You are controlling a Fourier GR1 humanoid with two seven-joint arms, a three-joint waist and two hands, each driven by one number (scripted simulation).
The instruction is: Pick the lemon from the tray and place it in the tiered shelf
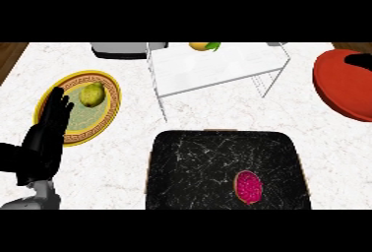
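A yellow-green, lemon-like fruit (91, 94) lies on a round yellow-rimmed plate (93, 120) at the left of the counter. A black marbled tray (210, 162) sits front and centre, holding only an oval magenta item (248, 187) near its right front. The white wire tiered shelf (210, 69) stands behind the tray, and its top level holds an orange fruit. My left hand (42, 142) is open at the left edge, fingers straight up, with its fingertips over the plate's left rim, just left of the fruit. My right hand does not show.
An orange fruit with a green leaf (201, 46) lies on the shelf's top level, toward the far edge. A grey appliance (120, 49) stands at the back left. A large red round vessel (343, 86) fills the right side. Dark wood shows past the counter's back corners.
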